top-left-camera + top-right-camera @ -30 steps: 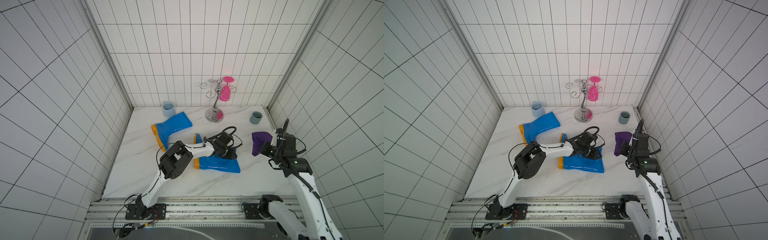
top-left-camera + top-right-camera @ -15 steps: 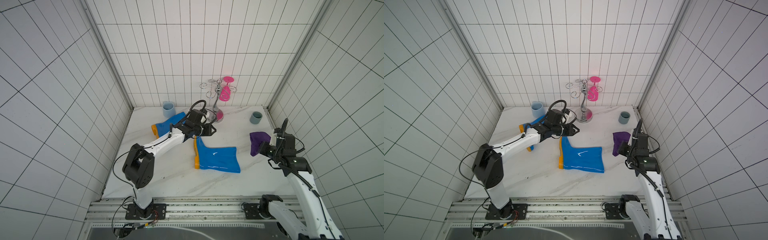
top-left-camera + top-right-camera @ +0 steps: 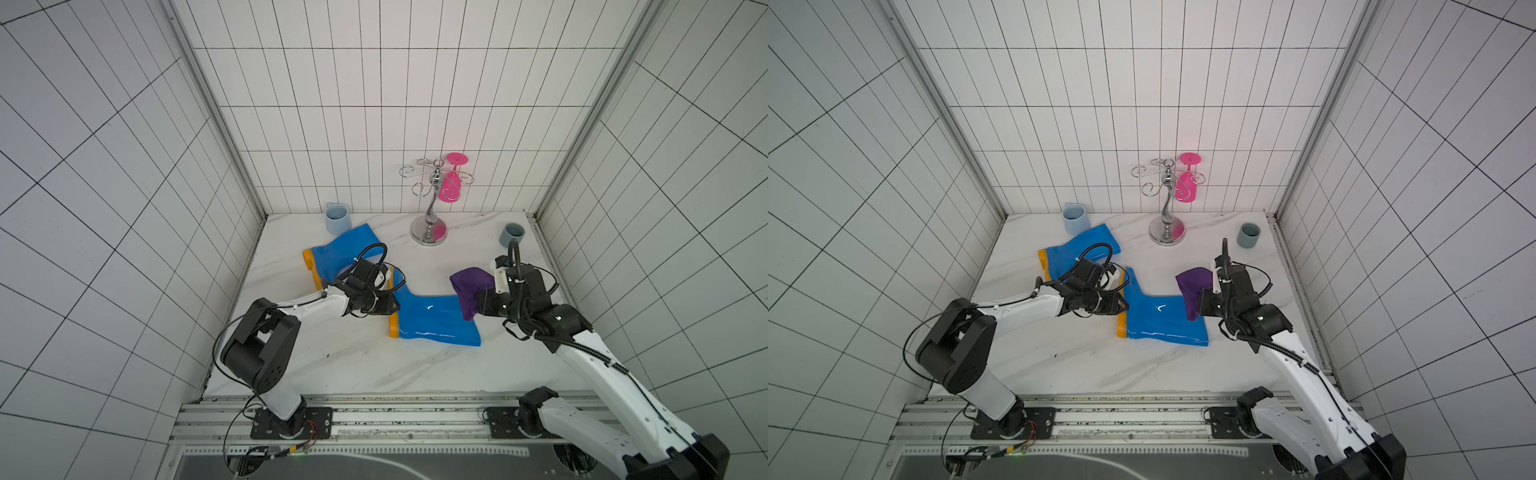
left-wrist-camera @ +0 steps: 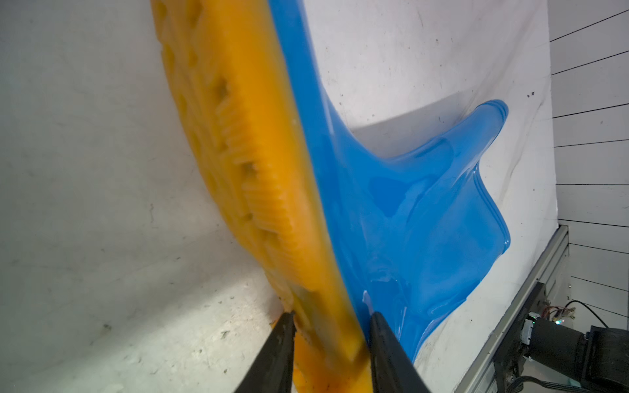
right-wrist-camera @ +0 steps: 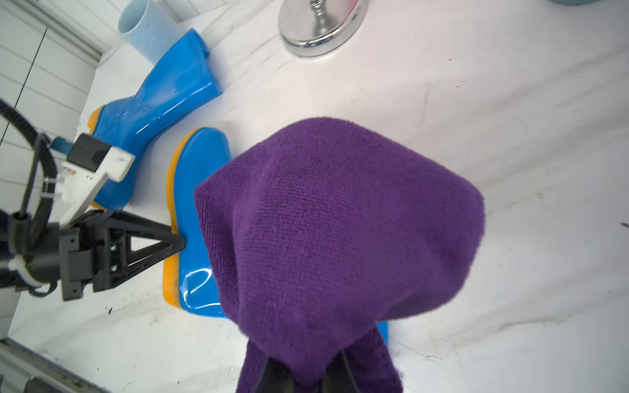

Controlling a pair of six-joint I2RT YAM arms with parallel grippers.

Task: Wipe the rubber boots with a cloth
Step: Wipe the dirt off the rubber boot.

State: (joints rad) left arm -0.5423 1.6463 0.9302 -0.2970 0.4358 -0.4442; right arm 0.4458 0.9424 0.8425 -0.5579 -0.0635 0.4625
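Two glossy blue rubber boots with orange soles lie on their sides on the marble top. The near boot (image 3: 432, 320) (image 3: 1163, 320) (image 4: 408, 211) is at the middle. The far boot (image 3: 345, 253) (image 3: 1084, 249) (image 5: 160, 98) lies behind it to the left. My left gripper (image 3: 392, 309) (image 3: 1124, 307) (image 4: 332, 326) is closing on the near boot's orange sole (image 4: 258, 163), one finger on each side. My right gripper (image 3: 478, 305) (image 5: 308, 371) is shut on the purple cloth (image 3: 469, 286) (image 3: 1192, 286) (image 5: 340, 221). The cloth hangs over the open end of the near boot's shaft.
A pale blue mug (image 3: 337, 217) stands at the back left by the far boot. A chrome stand (image 3: 430, 224) holding a pink glass (image 3: 451, 187) is at the back middle. A grey-blue cup (image 3: 513, 235) sits at the back right. Tiled walls close three sides.
My left arm swung from the near boot's shaft to its sole and is closing on it. My right arm brought the cloth left, above the boot's shaft end.
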